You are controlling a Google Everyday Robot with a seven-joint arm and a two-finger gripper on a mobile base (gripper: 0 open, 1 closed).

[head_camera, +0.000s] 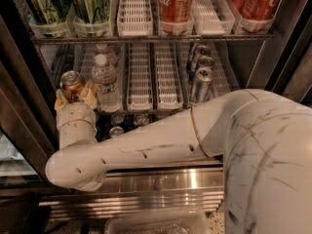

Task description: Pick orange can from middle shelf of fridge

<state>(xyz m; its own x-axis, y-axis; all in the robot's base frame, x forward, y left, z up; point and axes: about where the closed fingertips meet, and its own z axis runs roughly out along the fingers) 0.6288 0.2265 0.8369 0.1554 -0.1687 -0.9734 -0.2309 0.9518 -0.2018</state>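
Note:
The orange can (pixel 72 80) stands upright at the left end of the middle shelf (pixel 146 89) of the fridge (pixel 19 106), its silver lid and pull tab showing. My gripper (pixel 74 97) reaches up from below at that spot. Its tan fingers (pixel 89 94) sit loosely on both sides of the can and hide its lower half. The gripper is part open around the can. My white arm (pixel 146 150) runs in from the right across the fridge's lower part.
A clear water bottle (pixel 106 84) stands right beside the can. Slim silver cans (pixel 201 82) fill a lane at the right. Green cans (pixel 92 4) and red cola cans (pixel 174 4) sit on the rack above. Small cans (pixel 117 126) show below, above the stainless base (pixel 161 179).

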